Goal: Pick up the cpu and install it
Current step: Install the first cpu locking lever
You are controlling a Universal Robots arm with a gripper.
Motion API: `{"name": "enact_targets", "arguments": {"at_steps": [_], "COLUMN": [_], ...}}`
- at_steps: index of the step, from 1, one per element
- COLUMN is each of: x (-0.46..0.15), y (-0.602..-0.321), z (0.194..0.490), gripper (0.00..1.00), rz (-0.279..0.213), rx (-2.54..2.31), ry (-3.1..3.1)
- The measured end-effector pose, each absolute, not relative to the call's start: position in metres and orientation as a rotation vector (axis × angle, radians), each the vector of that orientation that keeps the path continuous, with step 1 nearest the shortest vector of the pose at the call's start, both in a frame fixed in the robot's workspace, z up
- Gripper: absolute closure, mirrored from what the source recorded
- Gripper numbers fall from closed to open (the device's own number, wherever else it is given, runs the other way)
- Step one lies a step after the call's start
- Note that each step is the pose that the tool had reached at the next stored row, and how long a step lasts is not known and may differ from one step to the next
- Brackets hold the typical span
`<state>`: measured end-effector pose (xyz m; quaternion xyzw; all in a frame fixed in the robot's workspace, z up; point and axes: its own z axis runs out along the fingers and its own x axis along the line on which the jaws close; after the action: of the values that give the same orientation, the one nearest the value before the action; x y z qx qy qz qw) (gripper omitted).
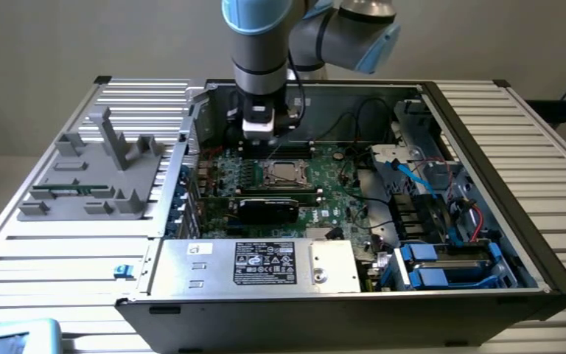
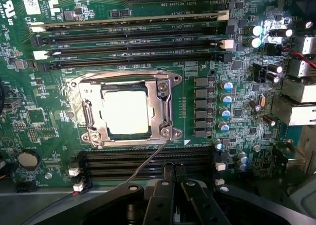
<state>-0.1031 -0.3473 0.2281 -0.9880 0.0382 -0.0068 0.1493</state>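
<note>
Wrist view looks straight down on the board (image 2: 54,136). The cpu (image 2: 126,111) lies flat in the socket, its bright top showing through the window of the metal frame (image 2: 165,104) that borders it on all four sides. That seat reads to me as the installed place, though I cannot tell whether the frame is latched. A thin grey rod (image 2: 148,160) runs from the frame's corner across the slots (image 2: 197,158) toward me. My gripper (image 2: 174,168) hangs above those slots, beside the socket and apart from the cpu, jaws pressed together with nothing between them. I judge they are shut to keep a slim profile among the tall parts.

Exterior view puts my gripper (image 1: 260,133) inside the open case (image 1: 500,155), near its back wall, with the cpu (image 1: 283,172) just in front and below. Room is tight. Black cables (image 1: 362,122) hang on the exterior view's right, a dark card (image 1: 268,209) stands across the board on the near side of the socket, and the silver box (image 1: 253,264) closes the front. Straight up is the open way. A grey fixture (image 1: 96,169) sits on the table (image 1: 519,133) on the exterior view's left, outside the case.
</note>
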Motion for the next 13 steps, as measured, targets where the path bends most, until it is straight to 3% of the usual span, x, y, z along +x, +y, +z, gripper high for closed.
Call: {"name": "enact_targets", "arguments": {"at_steps": [13], "x": [-0.105], "y": [-0.348], "z": [0.214], "gripper": [0.88], "rz": [-0.038], "rx": [-2.811], "ry": [0.167]}}
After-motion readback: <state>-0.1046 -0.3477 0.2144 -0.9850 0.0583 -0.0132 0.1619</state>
